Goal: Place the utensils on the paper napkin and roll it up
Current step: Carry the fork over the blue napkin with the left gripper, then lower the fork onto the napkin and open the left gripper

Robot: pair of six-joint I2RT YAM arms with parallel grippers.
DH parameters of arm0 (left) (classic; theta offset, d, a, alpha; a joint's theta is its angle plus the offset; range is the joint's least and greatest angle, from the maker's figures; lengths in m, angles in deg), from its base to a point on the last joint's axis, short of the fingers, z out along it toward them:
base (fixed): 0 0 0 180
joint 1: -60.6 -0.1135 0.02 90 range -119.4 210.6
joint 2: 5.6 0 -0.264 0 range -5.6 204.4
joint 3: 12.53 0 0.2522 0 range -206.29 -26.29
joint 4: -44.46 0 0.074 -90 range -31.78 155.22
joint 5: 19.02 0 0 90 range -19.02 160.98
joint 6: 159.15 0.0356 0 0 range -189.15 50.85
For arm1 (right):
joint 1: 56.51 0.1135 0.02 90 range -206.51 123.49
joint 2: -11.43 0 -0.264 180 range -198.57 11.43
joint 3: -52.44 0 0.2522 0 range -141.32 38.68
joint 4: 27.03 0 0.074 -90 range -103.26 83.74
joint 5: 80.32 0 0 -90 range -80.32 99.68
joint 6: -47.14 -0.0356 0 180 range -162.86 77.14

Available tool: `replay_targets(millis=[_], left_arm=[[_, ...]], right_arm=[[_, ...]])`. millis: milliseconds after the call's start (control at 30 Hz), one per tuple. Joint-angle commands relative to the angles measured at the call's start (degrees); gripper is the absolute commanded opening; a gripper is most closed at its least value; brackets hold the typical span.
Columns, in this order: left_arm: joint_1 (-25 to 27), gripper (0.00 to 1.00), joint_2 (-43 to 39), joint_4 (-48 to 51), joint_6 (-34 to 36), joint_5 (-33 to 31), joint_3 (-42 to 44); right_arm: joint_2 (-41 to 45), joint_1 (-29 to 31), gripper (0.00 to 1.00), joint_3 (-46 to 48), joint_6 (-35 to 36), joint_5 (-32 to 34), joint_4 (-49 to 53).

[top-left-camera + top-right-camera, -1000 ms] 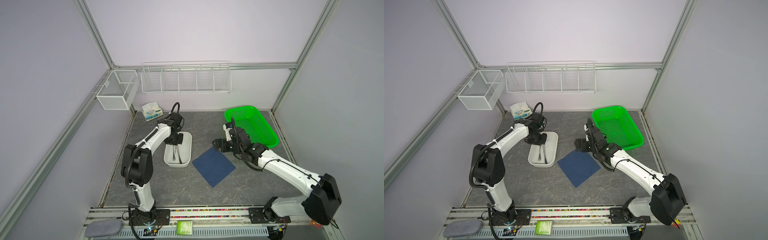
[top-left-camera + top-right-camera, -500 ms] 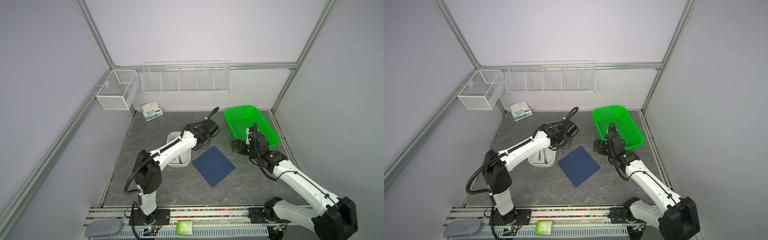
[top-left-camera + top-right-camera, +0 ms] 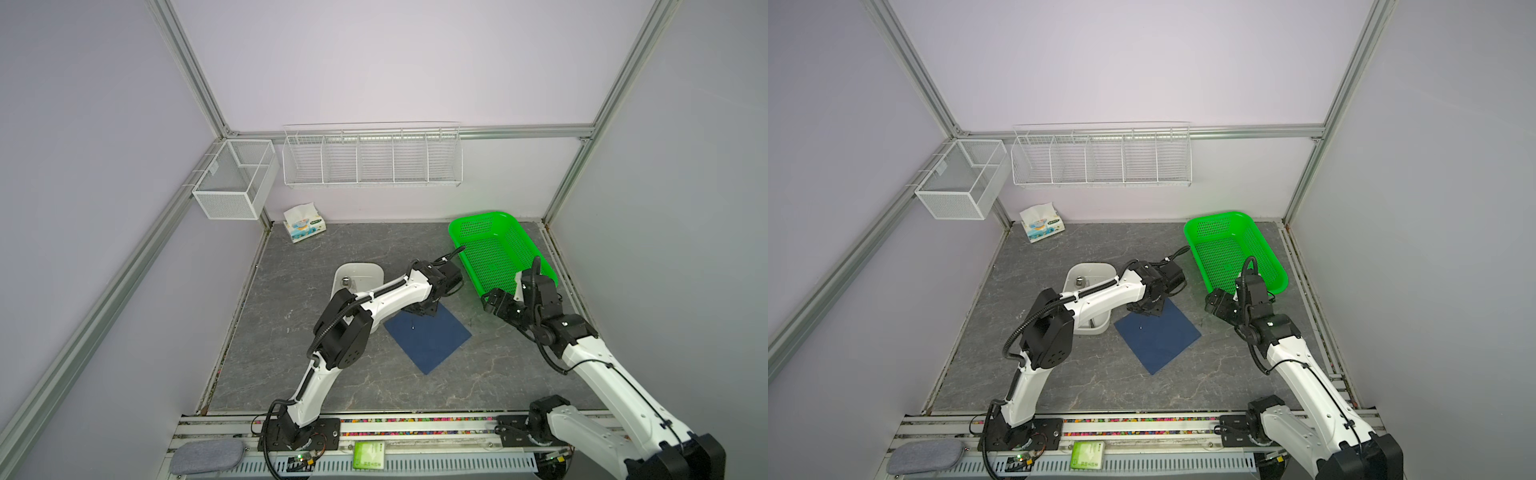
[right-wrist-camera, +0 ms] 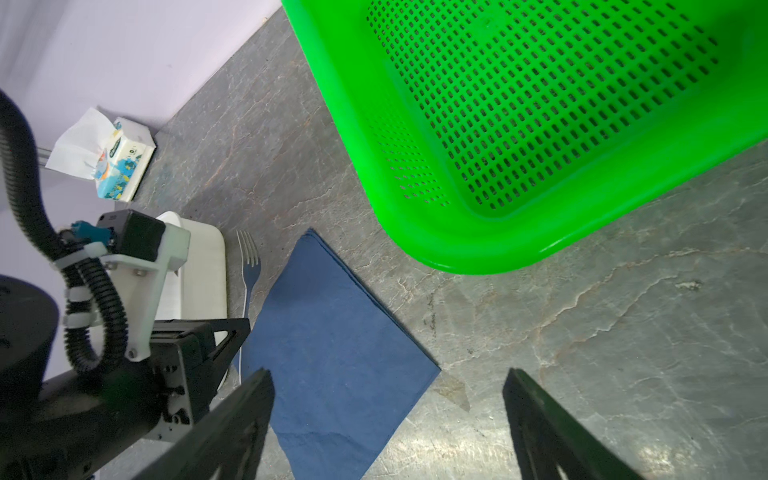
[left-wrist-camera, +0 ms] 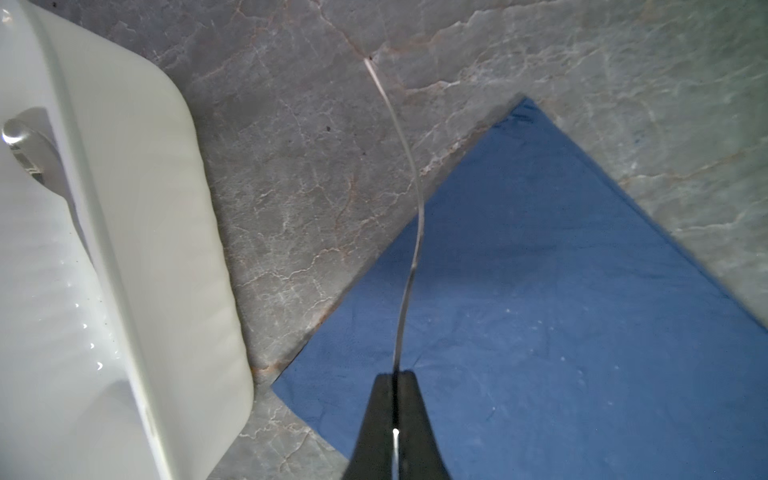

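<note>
Left gripper (image 5: 395, 382) was clamped on the fork (image 4: 249, 266) handle. The fork hung over the napkin (image 3: 428, 336) edge nearest the white tub (image 5: 166, 208), tines past that edge. Right gripper (image 4: 386, 386) was wide open and empty, between napkin and green basket (image 3: 482, 217).

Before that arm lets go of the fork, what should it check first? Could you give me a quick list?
1. Left pincer shut on the fork: ok.
2. Paper napkin lying flat: ok.
3. Whole fork over the napkin: not ok, tines reach past its edge.
4. Fork touching the napkin: cannot tell.
5. Right pincer open, holding nothing: ok.
</note>
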Motion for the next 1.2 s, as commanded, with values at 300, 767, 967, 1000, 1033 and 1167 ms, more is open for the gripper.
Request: replay_targets(millis=[300, 767, 967, 1000, 1033, 1167], left_arm=[[1.12, 0.0, 4.43, 2.52, -0.75, -0.05, -3.2], [1.93, 0.0, 6.91, 0.18, -0.78, 1.66, -2.78], [2.06, 0.0, 7.6, -1.14, -0.69, 3.49, -2.34], [2.15, 0.0, 7.62, -1.2, -0.69, 3.73, -2.33], [2.1, 0.0, 7.9, -1.29, -0.69, 4.09, -2.42], [2.1, 0.02, 8.06, -1.33, -0.53, 4.96, -2.68]], right_arm=[[1.58, -1.42, 0.9, -0.3, -1.28, 0.57, -2.29], [7.29, -1.44, 0.9, 2.16, -1.64, 1.38, 0.16], [7.85, -1.53, 0.89, 2.46, -2.32, 0.94, 0.39], [7.85, -1.53, 0.89, 2.47, -2.25, 0.78, 0.4], [7.85, -1.53, 0.89, 2.47, -2.22, 0.56, 0.56], [7.39, -1.53, 0.89, 2.44, -1.77, -0.77, 1.07]])
